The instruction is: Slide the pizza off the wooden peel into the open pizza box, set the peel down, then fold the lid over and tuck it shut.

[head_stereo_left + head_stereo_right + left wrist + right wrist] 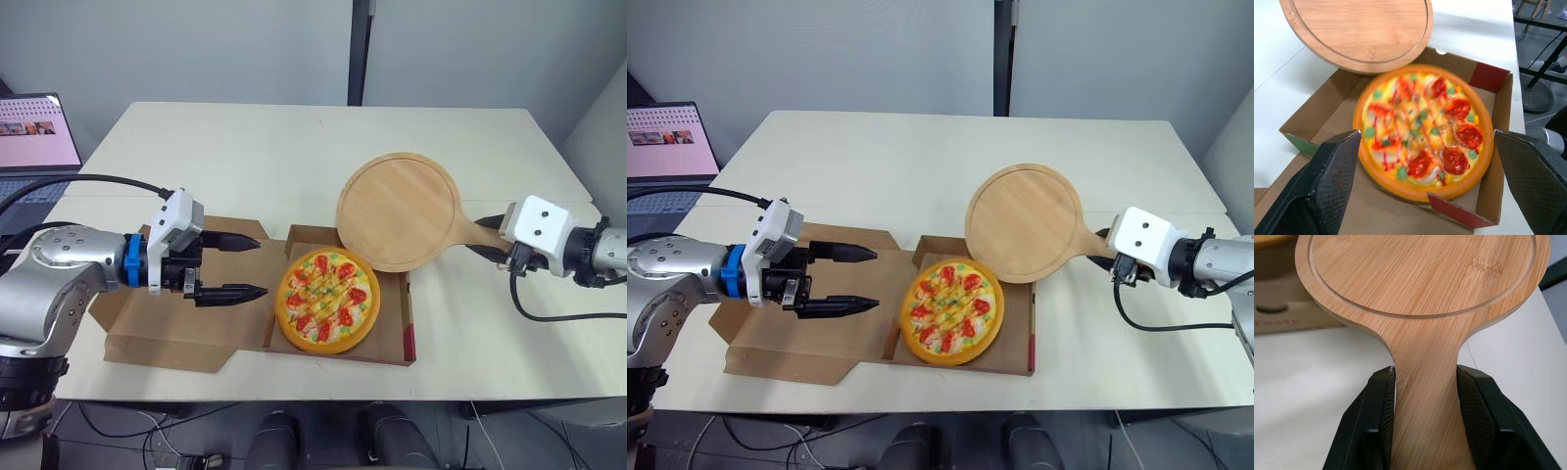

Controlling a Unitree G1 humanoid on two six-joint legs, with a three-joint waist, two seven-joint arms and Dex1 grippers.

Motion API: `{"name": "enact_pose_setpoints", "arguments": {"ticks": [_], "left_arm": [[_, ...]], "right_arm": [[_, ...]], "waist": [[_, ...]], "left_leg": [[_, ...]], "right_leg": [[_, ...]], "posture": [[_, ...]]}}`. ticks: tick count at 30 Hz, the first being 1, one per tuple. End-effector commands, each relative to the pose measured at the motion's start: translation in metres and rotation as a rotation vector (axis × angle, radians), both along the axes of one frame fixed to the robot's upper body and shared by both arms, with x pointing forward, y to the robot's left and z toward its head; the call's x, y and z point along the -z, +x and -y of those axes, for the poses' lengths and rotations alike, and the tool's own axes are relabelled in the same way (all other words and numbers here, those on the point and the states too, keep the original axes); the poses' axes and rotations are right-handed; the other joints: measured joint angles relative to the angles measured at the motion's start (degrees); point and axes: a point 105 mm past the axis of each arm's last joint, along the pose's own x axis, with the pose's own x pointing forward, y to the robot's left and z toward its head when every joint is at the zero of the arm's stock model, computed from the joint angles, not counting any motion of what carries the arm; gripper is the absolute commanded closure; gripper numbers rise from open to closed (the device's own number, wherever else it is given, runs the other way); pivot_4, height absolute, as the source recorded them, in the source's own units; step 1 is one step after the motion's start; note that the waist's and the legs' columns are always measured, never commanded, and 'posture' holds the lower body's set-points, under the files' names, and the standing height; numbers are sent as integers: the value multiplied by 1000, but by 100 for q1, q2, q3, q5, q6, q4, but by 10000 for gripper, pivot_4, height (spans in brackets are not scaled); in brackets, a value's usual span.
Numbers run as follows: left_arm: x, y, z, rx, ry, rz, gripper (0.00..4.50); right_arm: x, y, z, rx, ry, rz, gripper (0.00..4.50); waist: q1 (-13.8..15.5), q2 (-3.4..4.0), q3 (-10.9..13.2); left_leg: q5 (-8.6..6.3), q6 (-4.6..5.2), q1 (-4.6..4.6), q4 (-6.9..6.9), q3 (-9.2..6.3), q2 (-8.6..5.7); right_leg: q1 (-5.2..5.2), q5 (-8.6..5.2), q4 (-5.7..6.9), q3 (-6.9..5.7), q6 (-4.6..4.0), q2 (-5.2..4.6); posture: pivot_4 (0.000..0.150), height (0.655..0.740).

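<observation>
The pizza (326,300), orange-rimmed with red and green toppings, lies in the open cardboard box (400,343) near the table's front edge. The box lid (162,338) lies flat to the left of the base. My left gripper (263,265) is open, hovering over the lid with its fingertips beside the box's left wall, pointing at the pizza. The round wooden peel (397,208) is bare and held tilted above the box's back right corner. My right gripper (1426,372) is shut on the peel's handle (1425,396).
A laptop (34,132) with a lit screen stands off the table's left side. The pale table (255,157) stretches bare behind the box. A black cable (558,315) loops from my right wrist over the table's right part.
</observation>
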Motion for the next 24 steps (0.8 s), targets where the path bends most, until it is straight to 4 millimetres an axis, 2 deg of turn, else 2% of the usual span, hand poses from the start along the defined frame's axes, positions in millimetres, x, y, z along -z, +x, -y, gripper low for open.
{"name": "enact_pose_setpoints", "arguments": {"ticks": [1, 4, 6, 10, 16, 22, 24], "left_arm": [[-6, -2, 5, 24, -1, 41, 0], [-7, -2, 7, 32, -9, 44, 0], [-10, -1, 13, 55, -35, 51, 0], [-18, -1, 27, 91, -91, 68, 0], [-32, 1, 65, 198, -190, 100, 0], [-34, 2, 96, 297, -223, 113, 0], [-34, 2, 103, 323, -239, 118, 0]], "right_arm": [[-54, 2, 15, 68, 60, 185, 28862], [-65, -2, 27, 119, 140, 189, 28862], [-61, -10, 37, 178, 241, 152, 28862], [-36, -28, 45, 278, 367, 71, 28863], [23, -63, 52, 499, 540, -50, 28863], [66, -85, 51, 656, 589, -136, 28863], [74, -87, 52, 689, 604, -151, 28863]], "waist": [[-2, 0, 0], [19, 0, 0], [46, 0, 0], [114, -6, -4], [122, -4, -5], [58, 5, -8], [44, 7, -10]], "left_leg": [[0, 0, 0, 0, 0, 0], [0, 0, -1, 0, -2, 1], [0, 0, -1, 0, -2, 0], [0, 0, -1, 3, -12, -2], [0, 0, -1, 8, -12, -7], [0, -1, 10, 8, -4, -6], [0, 0, 14, 7, -3, -4]], "right_leg": [[0, 0, 1, 1, 0, 0], [0, 3, 1, -2, -4, 0], [1, 6, 0, -2, -9, 0], [13, 6, -4, -11, -10, 0], [16, 1, -2, -9, 6, -1], [20, 4, 0, 3, 13, 4], [21, 5, 1, 5, 12, 8]], "posture": [[1500, 7306], [1500, 7306], [1500, 7306], [1500, 7306], [1500, 7306], [1500, 7306], [1500, 7306]]}}
